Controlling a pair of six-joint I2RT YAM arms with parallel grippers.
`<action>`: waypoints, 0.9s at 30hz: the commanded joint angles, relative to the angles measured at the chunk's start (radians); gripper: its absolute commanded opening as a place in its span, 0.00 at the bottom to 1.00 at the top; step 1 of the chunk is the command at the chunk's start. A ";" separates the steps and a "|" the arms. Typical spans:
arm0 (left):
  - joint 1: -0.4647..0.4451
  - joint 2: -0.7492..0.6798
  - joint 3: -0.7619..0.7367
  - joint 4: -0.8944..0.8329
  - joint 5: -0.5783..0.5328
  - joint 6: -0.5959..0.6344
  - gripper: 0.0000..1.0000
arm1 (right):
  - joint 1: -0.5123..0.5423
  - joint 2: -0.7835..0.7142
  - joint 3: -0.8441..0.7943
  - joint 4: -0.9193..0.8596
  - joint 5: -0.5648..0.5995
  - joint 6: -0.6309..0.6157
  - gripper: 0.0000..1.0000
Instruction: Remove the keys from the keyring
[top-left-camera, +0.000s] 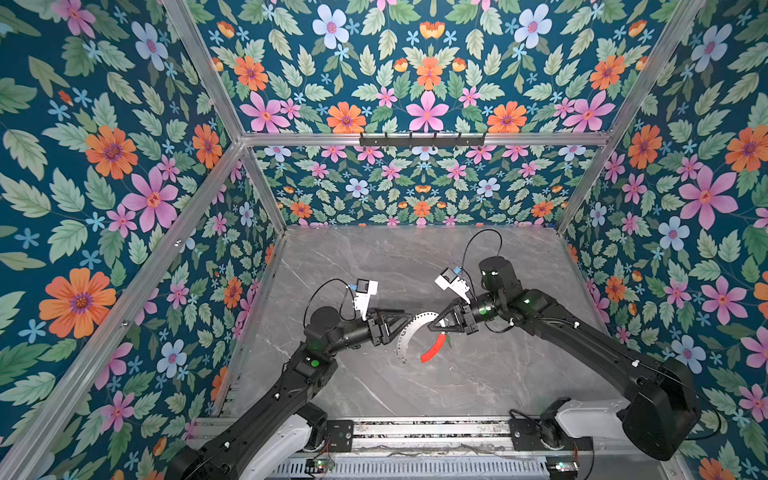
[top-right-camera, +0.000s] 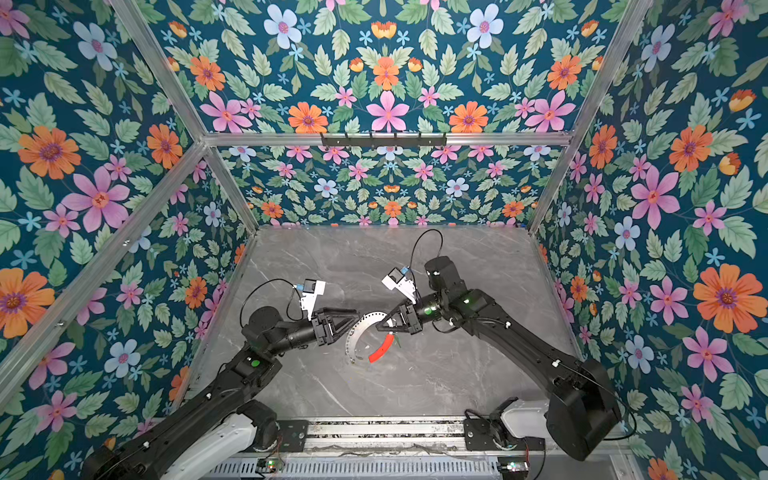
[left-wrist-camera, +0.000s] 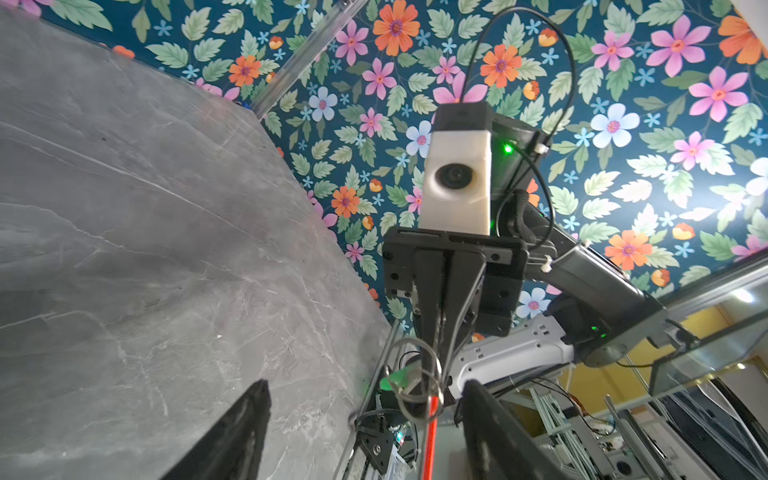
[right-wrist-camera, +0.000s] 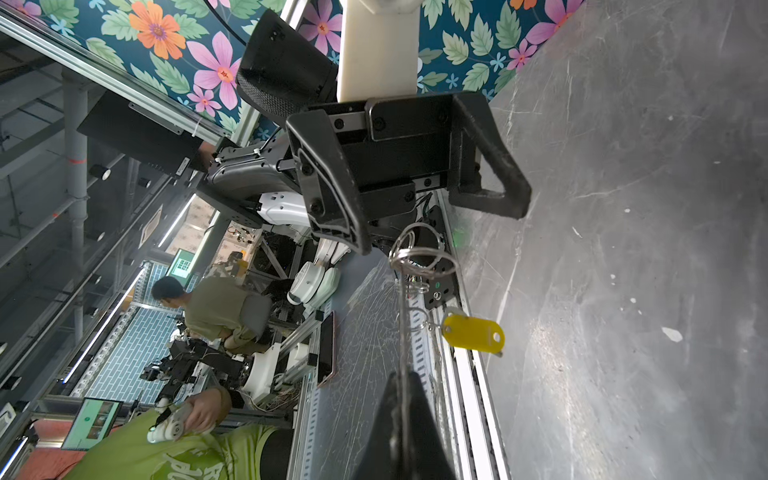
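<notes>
Keyring (top-left-camera: 405, 338) was clamped in right hand (right-wrist-camera: 402, 380); left hand (left-wrist-camera: 365, 388) was spread apart, empty. Yellow tag (right-wrist-camera: 471, 332) and green tag (left-wrist-camera: 395, 379) were seen hanging from it; neither key was judged removed.

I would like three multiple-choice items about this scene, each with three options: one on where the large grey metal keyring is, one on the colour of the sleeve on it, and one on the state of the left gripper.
1. Where is the large flat grey metal keyring?
A. lying flat on the table
B. in the right gripper
C. hanging on the back wall

2. What colour is the sleeve on one arc of the keyring?
A. blue
B. red
C. white

3. How is the left gripper?
A. shut on the keyring
B. shut on nothing
C. open

Answers:
1 B: the closed right fingers pinch the ring's rim.
2 B: the sleeve shows red in both top views.
3 C: its two black fingers stand apart in the left wrist view.
</notes>
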 joint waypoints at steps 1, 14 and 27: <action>0.000 0.001 -0.009 0.079 0.073 -0.017 0.69 | -0.001 0.013 0.025 -0.025 -0.047 -0.039 0.00; -0.001 -0.021 -0.014 0.098 0.114 -0.032 0.50 | -0.017 0.080 0.082 -0.042 -0.091 -0.057 0.00; -0.002 -0.007 -0.026 0.134 0.101 -0.058 0.10 | -0.017 0.113 0.102 -0.022 -0.086 -0.029 0.00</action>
